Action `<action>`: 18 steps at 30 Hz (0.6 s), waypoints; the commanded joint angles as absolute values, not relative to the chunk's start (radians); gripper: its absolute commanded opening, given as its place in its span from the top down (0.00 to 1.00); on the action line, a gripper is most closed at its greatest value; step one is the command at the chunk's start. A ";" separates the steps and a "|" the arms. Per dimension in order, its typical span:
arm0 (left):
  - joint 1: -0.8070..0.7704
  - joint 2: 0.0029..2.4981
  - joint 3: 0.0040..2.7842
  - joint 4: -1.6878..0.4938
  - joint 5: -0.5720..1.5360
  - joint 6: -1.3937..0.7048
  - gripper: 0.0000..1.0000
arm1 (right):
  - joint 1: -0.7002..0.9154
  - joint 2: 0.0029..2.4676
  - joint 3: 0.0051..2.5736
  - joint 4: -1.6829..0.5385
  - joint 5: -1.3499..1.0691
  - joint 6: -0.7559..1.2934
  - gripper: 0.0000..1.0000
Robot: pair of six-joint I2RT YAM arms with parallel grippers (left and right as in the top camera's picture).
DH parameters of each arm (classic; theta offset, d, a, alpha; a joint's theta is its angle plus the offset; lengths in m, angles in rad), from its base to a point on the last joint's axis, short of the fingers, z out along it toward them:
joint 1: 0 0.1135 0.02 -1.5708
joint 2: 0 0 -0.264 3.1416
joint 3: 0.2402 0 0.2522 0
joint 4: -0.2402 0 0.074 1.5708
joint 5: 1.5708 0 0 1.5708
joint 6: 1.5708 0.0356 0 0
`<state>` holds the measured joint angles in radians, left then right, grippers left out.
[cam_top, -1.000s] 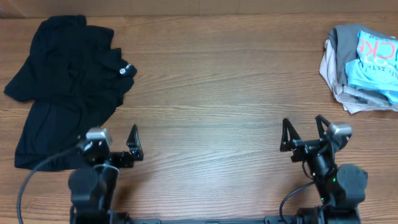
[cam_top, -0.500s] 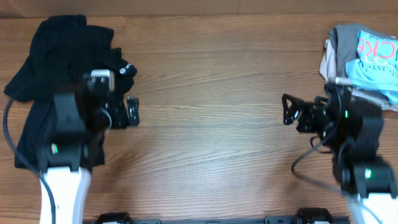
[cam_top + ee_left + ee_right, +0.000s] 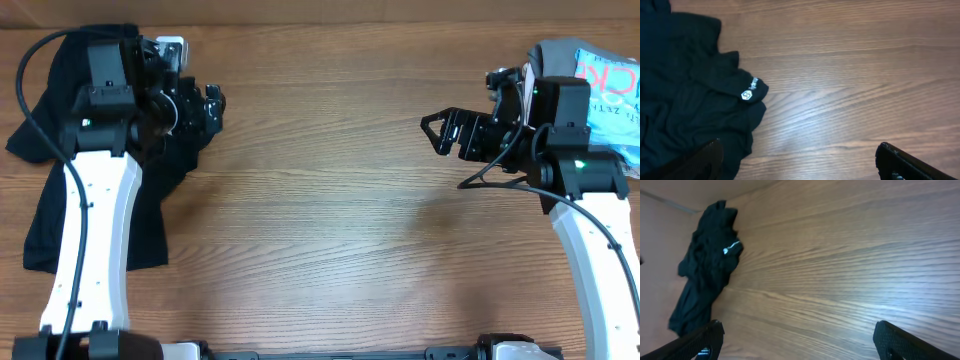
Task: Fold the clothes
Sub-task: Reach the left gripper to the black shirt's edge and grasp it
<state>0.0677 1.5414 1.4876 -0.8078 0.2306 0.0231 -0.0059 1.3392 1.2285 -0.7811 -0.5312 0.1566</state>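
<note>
We hold our left gripper (image 3: 213, 107) spread at the edge of the crumpled black fabric clothes (image 3: 690, 105), likely to pinch a hem. Our right gripper (image 3: 432, 135), equally spread, hangs well apart from them.

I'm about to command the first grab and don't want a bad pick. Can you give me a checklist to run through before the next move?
1. Left gripper open: ok, jaws wide, nothing held.
2. Right gripper open: ok, empty, above bare table.
3. Black garment in the left wrist view: ok, logo shows on a crumpled edge.
4. Garment lying flat: not ok, bunched at the table's left side.
5. Pale clothes pile apart from the garment: ok, at the far right.
6. Number of black pieces in the heap: cannot tell.
</note>
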 commanded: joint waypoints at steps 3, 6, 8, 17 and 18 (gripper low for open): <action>0.205 1.586 1.512 -0.790 0.145 -0.146 0.10 | -0.001 1.354 1.264 -0.791 -0.548 0.134 0.01; 0.311 1.600 1.512 -0.780 0.058 -0.207 0.21 | -0.001 1.365 1.264 -0.804 -0.539 0.122 0.02; 0.366 1.604 1.512 -0.762 0.034 -0.219 0.20 | -0.001 1.375 1.264 -0.809 -0.540 0.122 0.02; 0.532 1.694 1.512 -0.641 0.022 -0.250 0.14 | 0.025 1.475 1.264 -0.810 -0.540 0.122 0.02; 0.538 1.713 1.512 -0.626 0.023 -0.244 0.13 | 0.029 1.484 1.264 -0.809 -0.540 0.122 0.02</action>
